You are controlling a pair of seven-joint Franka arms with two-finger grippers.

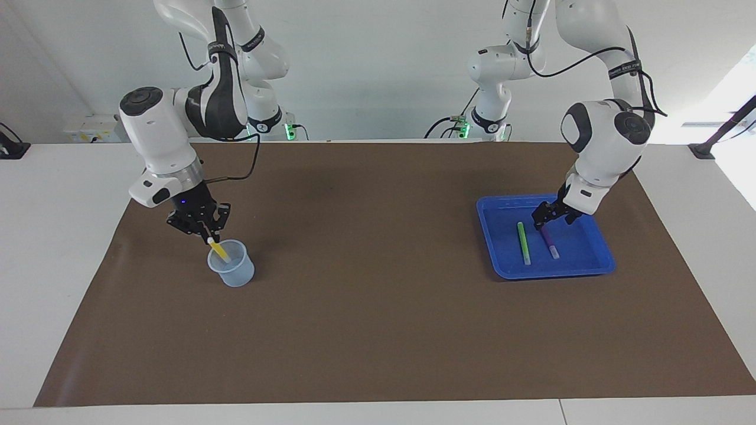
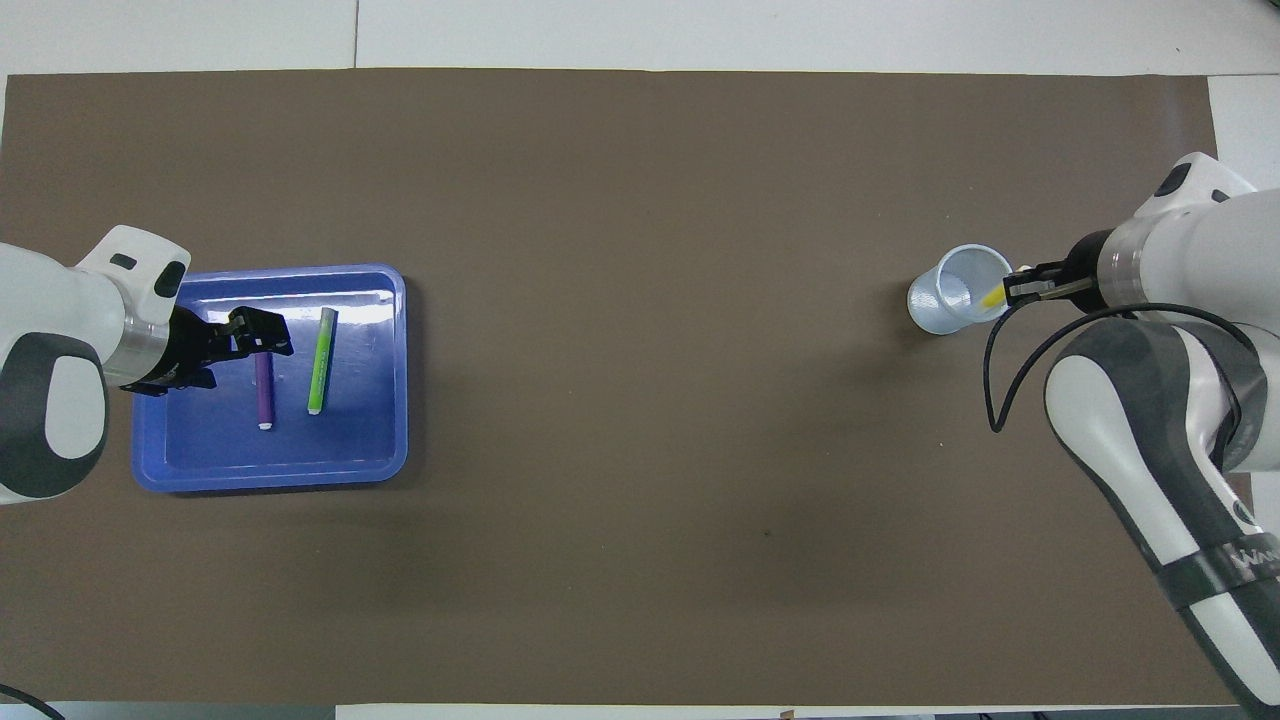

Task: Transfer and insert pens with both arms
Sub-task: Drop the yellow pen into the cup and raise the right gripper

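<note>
My right gripper (image 1: 206, 232) is shut on the yellow pen (image 1: 220, 251), holding it tilted with its lower end inside the pale blue cup (image 1: 233, 270). The overhead view shows the same gripper (image 2: 1022, 287), pen (image 2: 992, 298) and cup (image 2: 955, 290). My left gripper (image 1: 548, 222) is open and well above the blue tray (image 1: 502, 268), its fingers over one end of the purple pen (image 1: 550, 242). The green pen (image 1: 523, 242) lies beside the purple one. The tray (image 2: 390, 400), purple pen (image 2: 265, 390), green pen (image 2: 320, 360) and left gripper (image 2: 262, 338) also show from overhead.
A brown mat (image 1: 378, 307) covers the table between cup and tray. The green-lit bases (image 1: 466, 127) of my two arms stand at the robots' end. A black cable (image 2: 1000, 370) loops off the right wrist.
</note>
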